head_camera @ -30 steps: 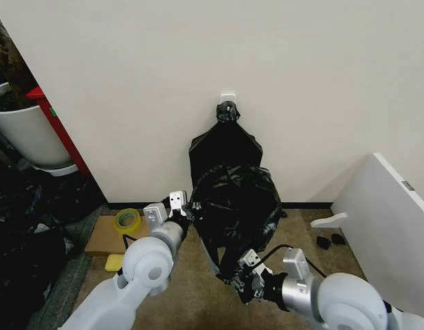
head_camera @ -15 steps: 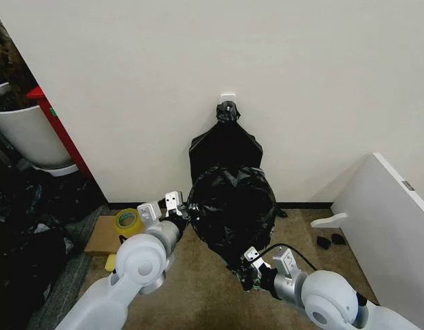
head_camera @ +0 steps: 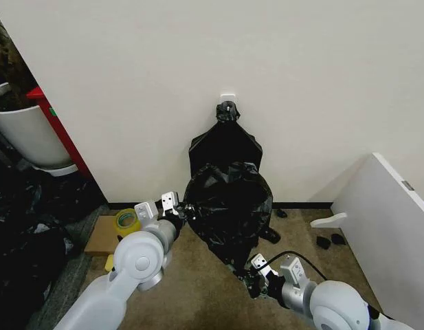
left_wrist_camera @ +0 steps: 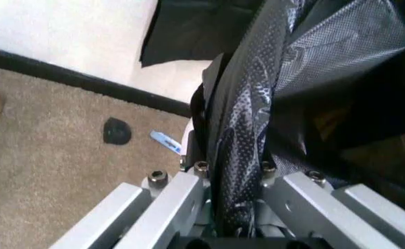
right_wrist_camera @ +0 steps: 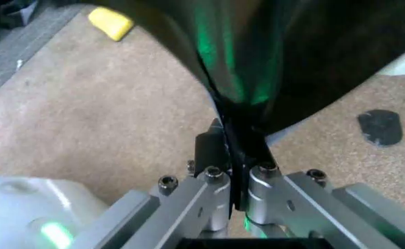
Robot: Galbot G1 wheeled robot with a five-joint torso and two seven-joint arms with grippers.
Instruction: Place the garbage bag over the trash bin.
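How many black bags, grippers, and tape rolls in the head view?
Black bags: 2, the garbage bag both grippers pinch, and flat bags hanging on the wall
Grippers: 2, left gripper, right gripper
Tape rolls: 1, yellow tape roll
Total: 5

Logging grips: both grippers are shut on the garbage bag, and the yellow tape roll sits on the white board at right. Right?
Not quite. Both the left gripper and right gripper do clamp the garbage bag, but the head view shows the tape roll on the cardboard at left.
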